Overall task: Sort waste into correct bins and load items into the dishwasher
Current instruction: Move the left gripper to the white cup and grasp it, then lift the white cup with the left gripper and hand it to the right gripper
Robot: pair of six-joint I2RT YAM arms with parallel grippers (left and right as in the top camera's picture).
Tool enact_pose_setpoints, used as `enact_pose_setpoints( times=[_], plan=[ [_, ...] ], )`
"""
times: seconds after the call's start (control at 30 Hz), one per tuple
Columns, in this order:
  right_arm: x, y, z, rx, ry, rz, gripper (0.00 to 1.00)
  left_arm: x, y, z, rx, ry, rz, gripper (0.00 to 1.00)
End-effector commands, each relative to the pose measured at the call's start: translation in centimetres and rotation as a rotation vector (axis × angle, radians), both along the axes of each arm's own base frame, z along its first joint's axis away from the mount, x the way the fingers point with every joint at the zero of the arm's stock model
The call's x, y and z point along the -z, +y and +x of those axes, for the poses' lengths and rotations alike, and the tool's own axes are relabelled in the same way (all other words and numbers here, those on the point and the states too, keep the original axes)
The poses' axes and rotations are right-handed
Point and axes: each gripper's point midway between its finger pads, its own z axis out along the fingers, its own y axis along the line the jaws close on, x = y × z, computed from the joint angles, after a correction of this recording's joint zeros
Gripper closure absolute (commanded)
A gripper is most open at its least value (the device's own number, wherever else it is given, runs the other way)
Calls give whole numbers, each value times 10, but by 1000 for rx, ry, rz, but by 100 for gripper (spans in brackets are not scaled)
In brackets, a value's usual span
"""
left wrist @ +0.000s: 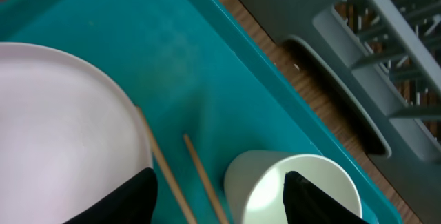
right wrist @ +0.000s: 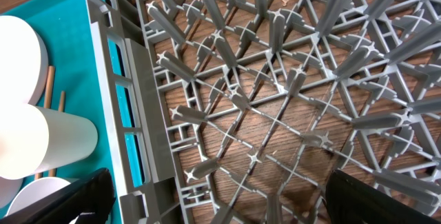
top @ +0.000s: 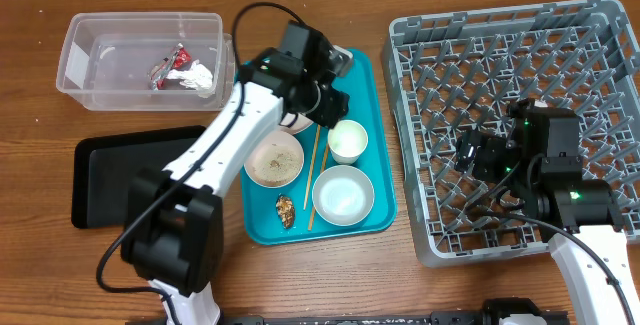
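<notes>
Upper left: tub [top: 80, 65] holding wrapper [top: 168, 68] and tissue [top: 200, 77]. Centre: left fingers [left wrist: 131, 203] spread open over cup [top: 347, 141], beside chopsticks [top: 315, 170] and plate [left wrist: 62, 114] on teal tray [top: 370, 85]. Right: right fingers [right wrist: 83, 200] wide apart, gripping nothing, above rack [top: 600, 25].

A brown wooden worktop [top: 330, 275] with a streaked grain was spread across the whole overhead view. A teal rectangular plastic serving tray [top: 372, 90] with rounded corners and a raised rim was laid flat on it, near the middle, its long sides running front to back. In the left wrist view the tray's smooth floor [left wrist: 158, 52] and sloped rim were seen, with a strip of bare worktop [left wrist: 289, 69] just beside the rim. In the right wrist view a band of the tray [right wrist: 62, 24] was shown at the left edge.
</notes>
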Motion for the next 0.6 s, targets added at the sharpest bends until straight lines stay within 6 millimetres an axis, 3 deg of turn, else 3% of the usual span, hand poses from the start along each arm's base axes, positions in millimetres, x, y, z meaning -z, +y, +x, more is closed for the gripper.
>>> enact_pose_setpoints(
  times=[0.0,0.17,0.2,0.27,0.3,0.47,0.57],
  plan=[
    [-13,0,5,5,-39,8,0,23,-7,-12,55,57,30,42],
    [-13,0,5,5,-40,8,0,46,-4,-30,64,158,75,53],
    [-13,0,5,5,-40,8,0,48,-4,-31,61,166,77,60],
    [-13,0,5,5,-40,8,0,50,-4,-31,59,172,79,87],
    [-13,0,5,5,-40,8,0,49,-4,-30,57,169,77,96],
    [-13,0,5,5,-39,8,0,32,-6,-11,-17,126,16,96],
    [-14,-2,6,11,-44,0,0,6,12,18,-138,95,-37,96]
  ],
)
